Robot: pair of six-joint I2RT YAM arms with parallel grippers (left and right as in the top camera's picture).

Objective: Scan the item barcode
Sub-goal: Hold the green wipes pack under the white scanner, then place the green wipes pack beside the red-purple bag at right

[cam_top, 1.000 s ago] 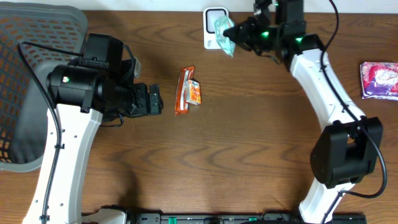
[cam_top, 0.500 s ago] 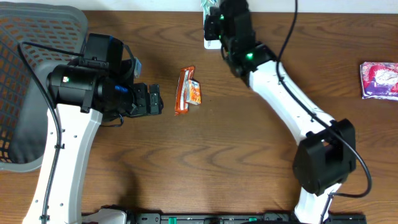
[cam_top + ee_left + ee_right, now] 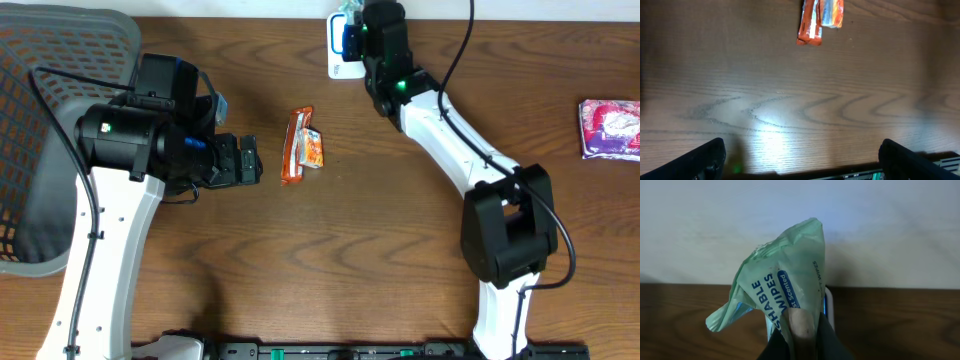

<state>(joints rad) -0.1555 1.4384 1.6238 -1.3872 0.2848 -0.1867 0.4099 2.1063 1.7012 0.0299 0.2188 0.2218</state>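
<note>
1. Your left claw (image 3: 252,160): spread wide, empty, left of the middle of the surface (image 3: 380,240).
2. Orange snack packets (image 3: 298,146): lying just off its tips.
3. Pink packet (image 3: 610,128): at the right edge.
4. Your right claw (image 3: 352,32): clenched on the green wipes packet (image 3: 785,280), at the far edge, above the white scanner (image 3: 338,68).

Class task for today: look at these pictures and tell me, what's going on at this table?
The right gripper is shut on a green pack of wipes and holds it over the white scanner at the far edge of the table, so the scan looks under way. The left gripper hangs open above the table, beside two orange snack packets, holding nothing. A pink packet lies at the right edge and a mesh basket sits on the left.
</note>
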